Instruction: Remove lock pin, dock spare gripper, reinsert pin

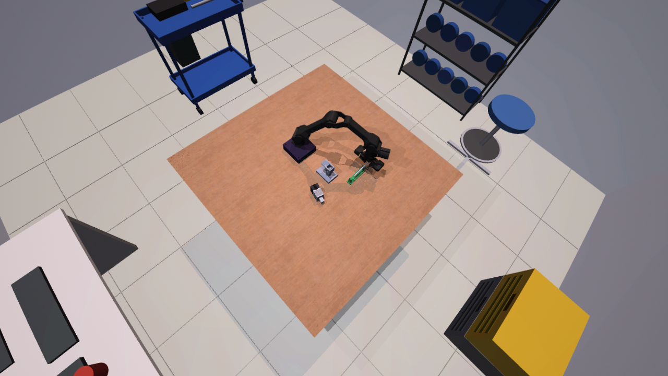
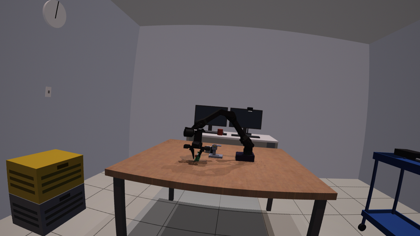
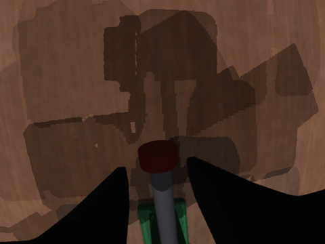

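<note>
Wooden tabletop (image 1: 261,201) (image 2: 235,176) (image 3: 288,20) amid pale floor tiles (image 1: 154,187) (image 2: 96,187), claw (image 1: 367,164) (image 2: 196,159) (image 3: 157,170) spread around the red-capped pin (image 1: 359,169) (image 3: 163,207).

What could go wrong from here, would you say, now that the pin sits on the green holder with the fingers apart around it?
The open gripper has a finger close on either side of the pin's red head; an off-line lift might knock it. The pin could then roll off the green holder.
</note>
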You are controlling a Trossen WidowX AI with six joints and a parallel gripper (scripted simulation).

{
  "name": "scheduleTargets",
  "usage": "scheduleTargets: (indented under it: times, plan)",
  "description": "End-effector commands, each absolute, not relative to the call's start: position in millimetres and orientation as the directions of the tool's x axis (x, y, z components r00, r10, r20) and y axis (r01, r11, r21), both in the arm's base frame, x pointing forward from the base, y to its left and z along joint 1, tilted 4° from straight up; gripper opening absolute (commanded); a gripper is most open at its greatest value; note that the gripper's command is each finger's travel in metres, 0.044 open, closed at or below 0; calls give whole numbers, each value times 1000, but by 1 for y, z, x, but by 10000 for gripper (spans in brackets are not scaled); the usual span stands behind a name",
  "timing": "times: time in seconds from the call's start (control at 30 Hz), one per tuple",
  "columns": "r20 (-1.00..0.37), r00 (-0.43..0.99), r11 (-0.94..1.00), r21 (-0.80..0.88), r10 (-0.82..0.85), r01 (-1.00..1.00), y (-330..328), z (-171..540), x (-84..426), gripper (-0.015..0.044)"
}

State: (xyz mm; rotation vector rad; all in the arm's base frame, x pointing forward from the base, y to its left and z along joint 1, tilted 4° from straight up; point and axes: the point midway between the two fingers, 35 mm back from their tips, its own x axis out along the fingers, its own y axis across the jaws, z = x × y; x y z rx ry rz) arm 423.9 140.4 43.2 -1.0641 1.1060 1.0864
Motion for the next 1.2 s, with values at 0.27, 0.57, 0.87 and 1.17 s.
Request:
scheduleTargets:
  times: [0.27,0.57,0.87,1.17]
  plan:
    - [-987,108,146,-91,115,-985,140,62,421,200]
    - [-987,110,145,-93,115,-985,140,83,419,200]
    - [-987,110,144,-93,115,-985,140,104,417,200]
    - [-987,109,143,-92,115,-985,140,110,417,279]
